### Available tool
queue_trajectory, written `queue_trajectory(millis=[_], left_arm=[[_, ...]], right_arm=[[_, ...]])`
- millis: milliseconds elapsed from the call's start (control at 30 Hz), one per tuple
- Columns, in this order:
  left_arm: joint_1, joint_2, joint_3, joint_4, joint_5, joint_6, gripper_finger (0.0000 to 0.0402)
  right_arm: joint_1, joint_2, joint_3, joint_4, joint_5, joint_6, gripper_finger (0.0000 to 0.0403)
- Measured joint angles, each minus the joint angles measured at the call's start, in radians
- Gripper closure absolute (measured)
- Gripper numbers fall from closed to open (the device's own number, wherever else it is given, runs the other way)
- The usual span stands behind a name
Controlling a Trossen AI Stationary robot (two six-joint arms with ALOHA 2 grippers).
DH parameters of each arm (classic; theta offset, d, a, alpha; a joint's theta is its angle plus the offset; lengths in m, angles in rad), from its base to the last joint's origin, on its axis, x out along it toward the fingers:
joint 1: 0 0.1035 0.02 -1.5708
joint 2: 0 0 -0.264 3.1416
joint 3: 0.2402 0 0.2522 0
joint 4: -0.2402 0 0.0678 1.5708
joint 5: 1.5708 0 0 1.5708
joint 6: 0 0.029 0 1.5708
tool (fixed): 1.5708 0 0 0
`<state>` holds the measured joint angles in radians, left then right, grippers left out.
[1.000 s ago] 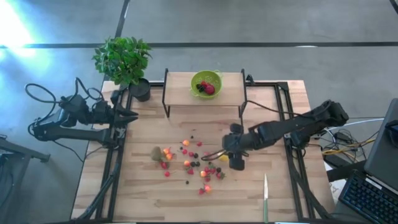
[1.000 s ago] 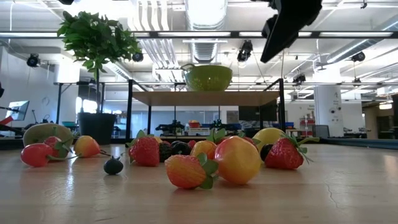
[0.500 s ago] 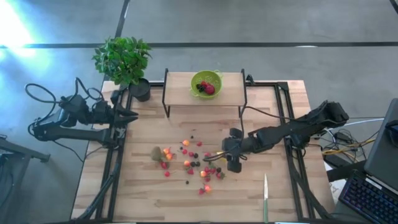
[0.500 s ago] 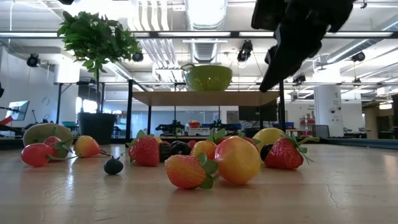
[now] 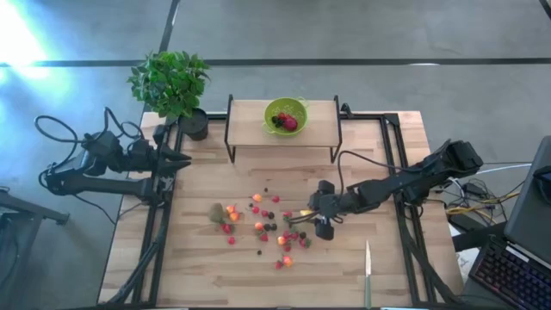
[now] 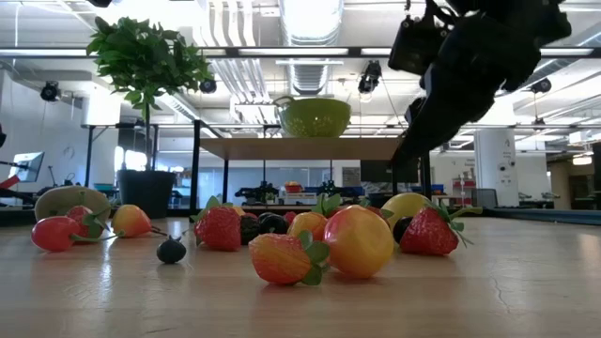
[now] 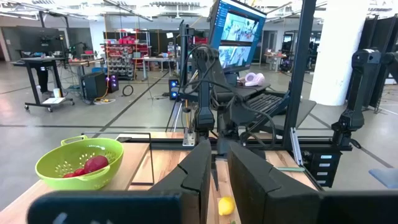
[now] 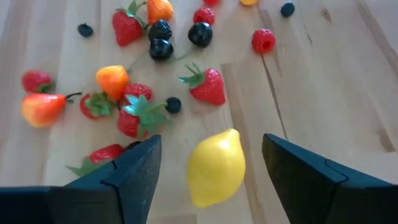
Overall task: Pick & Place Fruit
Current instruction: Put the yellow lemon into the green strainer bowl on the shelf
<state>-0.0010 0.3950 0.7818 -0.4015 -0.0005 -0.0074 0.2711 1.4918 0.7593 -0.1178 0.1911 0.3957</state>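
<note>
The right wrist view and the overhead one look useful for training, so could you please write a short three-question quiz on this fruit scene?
1. True or false: the lemon lies between the open fingers of the right gripper.
2. Where does the lime-green bowl stand? A) on the raised shelf B) on the floor C) beside the knife
3. Fill in: the left gripper waits at the table's ___ edge, near the potted plant.

Key: 1 true; 2 A; 3 left.

Bright overhead lighting, white glare at high view's left edge, blurred near fingers in wrist views
</note>
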Motion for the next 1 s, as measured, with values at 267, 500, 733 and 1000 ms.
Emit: queue_trajectory(millis=[267, 500, 733, 1000], left_arm=[[0.000, 0.000, 0.000, 0.000, 0.000, 0.000, 0.0339], [0.001, 0.000, 0.000, 0.000, 0.000, 0.000, 0.0339], [0.001, 0.000, 0.000, 0.000, 0.000, 0.000, 0.0339], [0.001, 0.000, 0.000, 0.000, 0.000, 0.000, 0.0339]], right_arm=[[-0.001, 0.080, -0.014, 0.032, 0.049, 0.012, 0.0133], [-0.001, 0.161, 0.009, 0.033, 0.035, 0.015, 0.0149], [-0.001, 0.227, 0.009, 0.053, 0.025, 0.050, 0.0133], [-0.001, 0.238, 0.015, 0.068, 0.021, 0.047, 0.0123]])
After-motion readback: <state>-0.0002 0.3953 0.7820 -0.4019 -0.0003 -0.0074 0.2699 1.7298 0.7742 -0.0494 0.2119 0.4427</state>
